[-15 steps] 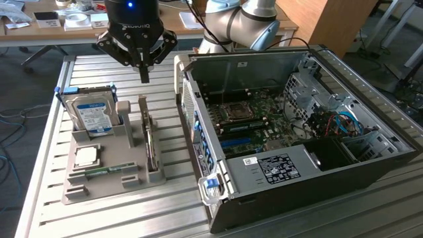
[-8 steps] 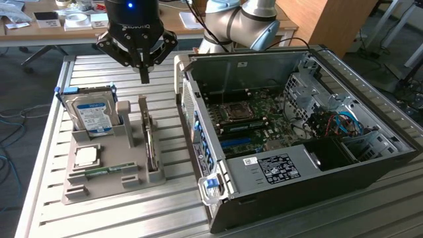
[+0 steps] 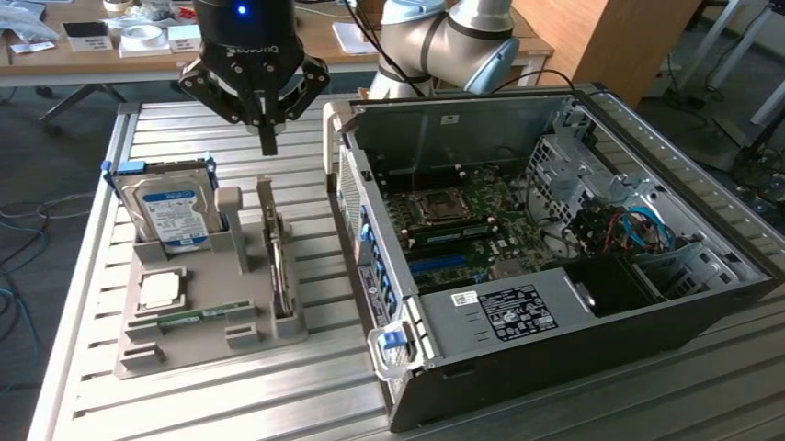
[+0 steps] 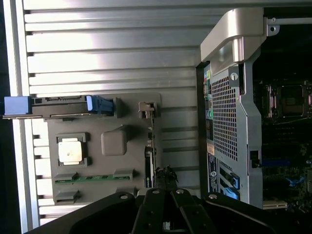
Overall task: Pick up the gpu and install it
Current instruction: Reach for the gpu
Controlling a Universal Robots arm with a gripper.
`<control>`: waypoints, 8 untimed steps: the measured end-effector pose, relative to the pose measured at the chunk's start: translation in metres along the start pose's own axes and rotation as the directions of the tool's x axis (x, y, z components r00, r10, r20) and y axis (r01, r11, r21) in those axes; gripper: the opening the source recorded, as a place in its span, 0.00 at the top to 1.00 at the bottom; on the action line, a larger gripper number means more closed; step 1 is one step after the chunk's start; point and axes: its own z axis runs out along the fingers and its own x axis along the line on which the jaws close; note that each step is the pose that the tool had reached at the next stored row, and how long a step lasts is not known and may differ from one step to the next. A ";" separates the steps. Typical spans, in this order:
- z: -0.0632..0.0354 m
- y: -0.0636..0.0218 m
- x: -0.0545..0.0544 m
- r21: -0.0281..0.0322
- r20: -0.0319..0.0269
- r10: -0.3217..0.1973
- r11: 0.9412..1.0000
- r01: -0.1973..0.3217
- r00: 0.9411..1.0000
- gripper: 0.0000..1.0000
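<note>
The gpu stands on its edge in a slot of the grey holder tray, a thin green card with a metal bracket at its far end. In the wrist view the gpu shows edge-on, running along the tray. My gripper hangs above the tray, high up from the card, fingers shut together with nothing between them. Seen from the wrist, the gripper is lined up over the card's near end.
A blue-labelled hard drive stands at the tray's far end on the exterior view's left, with a CPU and a RAM stick nearer. The open computer case lies on the exterior view's right, motherboard exposed. The table is ribbed metal.
</note>
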 end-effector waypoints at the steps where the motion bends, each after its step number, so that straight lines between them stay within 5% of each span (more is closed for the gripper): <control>1: 0.0000 0.0000 0.000 0.000 0.000 0.000 1.000 0.000 1.000 0.89; 8: -0.0001 -0.0028 0.000 0.000 0.000 0.000 1.000 0.000 1.000 0.89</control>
